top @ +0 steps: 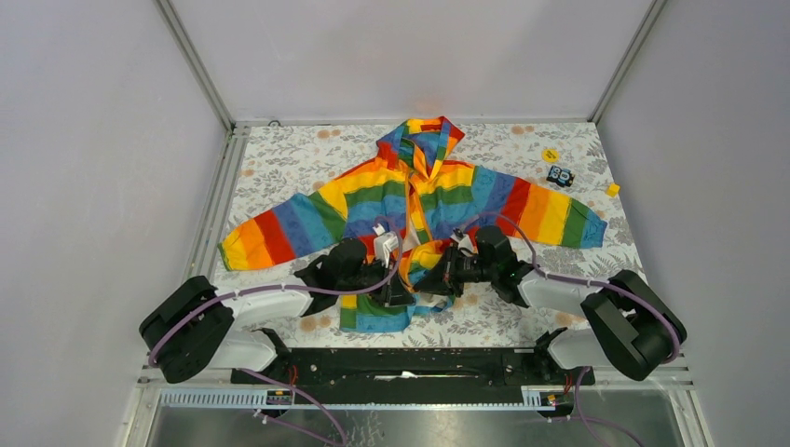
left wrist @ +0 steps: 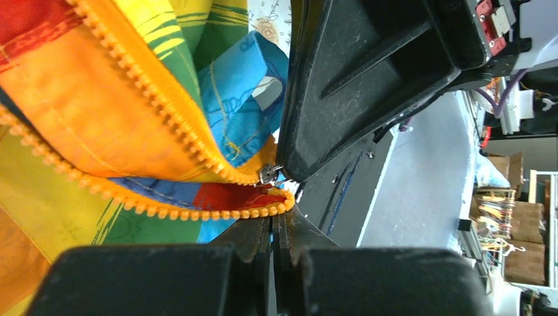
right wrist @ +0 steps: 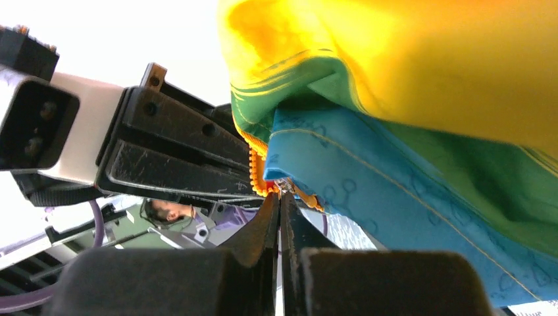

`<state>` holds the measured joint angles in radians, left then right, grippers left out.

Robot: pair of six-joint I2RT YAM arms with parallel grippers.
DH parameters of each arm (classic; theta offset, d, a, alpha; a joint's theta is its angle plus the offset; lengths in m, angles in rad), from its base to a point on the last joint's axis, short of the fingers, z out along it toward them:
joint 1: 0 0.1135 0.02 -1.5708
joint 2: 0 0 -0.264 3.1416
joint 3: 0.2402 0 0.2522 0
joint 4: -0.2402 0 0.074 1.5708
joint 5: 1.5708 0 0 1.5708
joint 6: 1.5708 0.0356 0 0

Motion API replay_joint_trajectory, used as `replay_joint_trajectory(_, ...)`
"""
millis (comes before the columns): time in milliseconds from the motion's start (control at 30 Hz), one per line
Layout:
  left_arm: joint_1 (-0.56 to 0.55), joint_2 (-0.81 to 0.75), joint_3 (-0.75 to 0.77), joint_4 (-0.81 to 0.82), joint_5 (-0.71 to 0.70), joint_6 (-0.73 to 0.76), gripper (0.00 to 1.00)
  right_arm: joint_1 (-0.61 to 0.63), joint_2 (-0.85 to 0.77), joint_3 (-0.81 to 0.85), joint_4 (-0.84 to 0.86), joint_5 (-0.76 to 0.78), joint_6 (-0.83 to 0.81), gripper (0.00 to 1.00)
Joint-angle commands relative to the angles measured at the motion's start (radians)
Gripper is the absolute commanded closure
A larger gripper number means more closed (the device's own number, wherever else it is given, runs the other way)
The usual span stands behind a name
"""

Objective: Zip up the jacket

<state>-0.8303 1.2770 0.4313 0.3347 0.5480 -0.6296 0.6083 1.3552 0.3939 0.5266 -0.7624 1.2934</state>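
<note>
The rainbow-striped jacket [top: 373, 200] lies spread on the table, hood at the far side and sleeves out to both sides. Its orange zipper [left wrist: 164, 112] is open along the front, and the hem is lifted a little. My left gripper [top: 401, 287] is shut on the bottom end of one zipper tape [left wrist: 263, 212]. My right gripper [top: 441, 272] comes in from the right and is shut on the small metal zipper slider [left wrist: 269, 174], seen at its tips in the right wrist view [right wrist: 283, 186]. The two grippers almost touch at the hem.
A floral cloth [top: 279, 158] covers the table. A yellow disc [top: 550, 155], a small blue and black object [top: 559, 175] and a yellow cube [top: 612, 189] lie at the back right. Aluminium rails [top: 210, 219] and grey walls enclose the space.
</note>
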Motion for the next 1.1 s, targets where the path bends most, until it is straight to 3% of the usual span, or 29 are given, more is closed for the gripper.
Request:
replay_joint_trajectory(0, -0.061, 0.045, 0.056, -0.005, -0.077, 0.024, 1.0, 0.045, -0.047, 0.083, 0.137, 0.095, 0.17, 1.0)
replay_joint_trajectory(100, -0.07, 0.057, 0.046, 0.02, -0.109, -0.001, 1.0, 0.044, -0.071, 0.067, 0.236, 0.186, 0.229, 1.0)
replay_joint_trajectory(267, -0.07, 0.014, 0.039, -0.041, -0.225, -0.051, 0.99, 0.035, -0.143, 0.059, 0.052, 0.252, 0.164, 1.0)
replay_joint_trajectory(400, -0.07, -0.08, -0.004, -0.054, -0.301, -0.129, 0.66, 0.031, -0.179, -0.004, -0.017, 0.293, 0.205, 1.0)
replay_joint_trajectory(533, -0.075, -0.196, -0.053, -0.078, -0.355, -0.202, 0.51, 0.033, -0.221, -0.062, -0.025, 0.35, 0.273, 1.0)
replay_joint_trajectory(633, -0.108, -0.295, -0.07, -0.109, -0.414, -0.259, 0.21, 0.032, -0.25, -0.062, -0.062, 0.39, 0.294, 1.0)
replay_joint_trajectory(700, -0.166, -0.351, -0.055, -0.169, -0.552, -0.277, 0.19, 0.033, -0.267, -0.059, -0.096, 0.411, 0.311, 1.0)
replay_joint_trajectory(833, -0.359, -0.407, -0.005, -0.268, -0.92, -0.201, 0.22, 0.032, -0.29, -0.055, -0.166, 0.445, 0.392, 1.0)
replay_joint_trajectory(933, -0.5, -0.384, -0.012, -0.196, -1.134, -0.033, 0.26, 0.031, -0.296, -0.018, -0.275, 0.448, 0.42, 1.0)
replay_joint_trajectory(1067, -0.652, -0.293, -0.009, -0.046, -1.349, 0.272, 0.14, 0.033, -0.285, 0.047, -0.367, 0.433, 0.401, 1.0)
